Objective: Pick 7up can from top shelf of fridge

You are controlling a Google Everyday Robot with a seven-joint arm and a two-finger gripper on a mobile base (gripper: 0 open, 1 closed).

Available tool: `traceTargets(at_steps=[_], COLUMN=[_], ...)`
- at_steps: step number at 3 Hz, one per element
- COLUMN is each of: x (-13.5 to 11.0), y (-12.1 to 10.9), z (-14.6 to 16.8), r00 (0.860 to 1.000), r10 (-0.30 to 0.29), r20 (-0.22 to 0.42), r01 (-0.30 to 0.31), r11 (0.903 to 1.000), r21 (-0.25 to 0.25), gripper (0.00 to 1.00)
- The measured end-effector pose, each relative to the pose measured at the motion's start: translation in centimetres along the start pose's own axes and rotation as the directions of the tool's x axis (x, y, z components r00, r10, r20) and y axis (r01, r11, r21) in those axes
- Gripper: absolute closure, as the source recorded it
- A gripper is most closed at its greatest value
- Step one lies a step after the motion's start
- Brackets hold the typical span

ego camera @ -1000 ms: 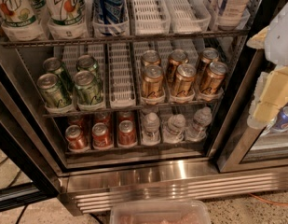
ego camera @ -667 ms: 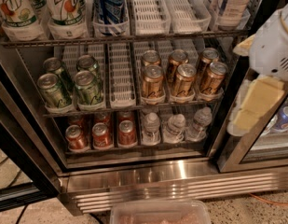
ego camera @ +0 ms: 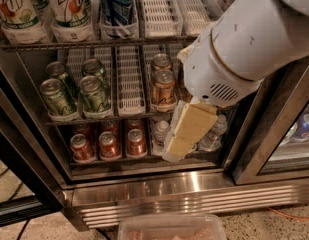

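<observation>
Two tall white 7up cans (ego camera: pixel 69 6) (ego camera: pixel 13 10) with green lettering stand at the left of the top shelf (ego camera: pixel 94 43), cut off by the top edge of the view. A blue Pepsi can (ego camera: pixel 116 4) stands to their right, then white slotted lane trays (ego camera: pixel 161 9). The fridge (ego camera: pixel 194 199) is open, with a ribbed steel base. My white arm (ego camera: pixel 244 44) reaches in from the upper right. My gripper (ego camera: pixel 183 136) hangs below it, in front of the lower shelves and well below and right of the 7up cans.
Dark-green cans (ego camera: pixel 76 89) and bronze cans (ego camera: pixel 163 84) fill the middle rack. Red cans (ego camera: pixel 109 144) and pale bottles (ego camera: pixel 161 131) fill the bottom rack. A dark door post (ego camera: pixel 264 134) stands at the right, and a clear plastic tub (ego camera: pixel 171 227) sits on the floor.
My arm has swung in from the right edge toward the left and nearer the camera. It now covers the right-hand bronze cans and part of the bottom rack.
</observation>
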State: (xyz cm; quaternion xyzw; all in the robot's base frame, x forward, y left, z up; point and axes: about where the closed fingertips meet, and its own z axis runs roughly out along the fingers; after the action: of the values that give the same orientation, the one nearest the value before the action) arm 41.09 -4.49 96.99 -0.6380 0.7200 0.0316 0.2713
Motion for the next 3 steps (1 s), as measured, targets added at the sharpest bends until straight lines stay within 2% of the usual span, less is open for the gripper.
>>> traceTargets(at_steps=[1,2,3], x=[0.0,-1.3,-6.2], y=[0.0,1.1,3.0], z=[0.0,0.9,0.8], r00=[1.000,0.998,0.992], r10=[0.000,0.023,-0.037], r20=[0.000,0.060,0.117], r01=[0.000,-0.023,0.032], r11=[1.0000,0.9997,0.9984], r21=[0.000,0.004,0.047], gripper=[0.00,0.00,0.00])
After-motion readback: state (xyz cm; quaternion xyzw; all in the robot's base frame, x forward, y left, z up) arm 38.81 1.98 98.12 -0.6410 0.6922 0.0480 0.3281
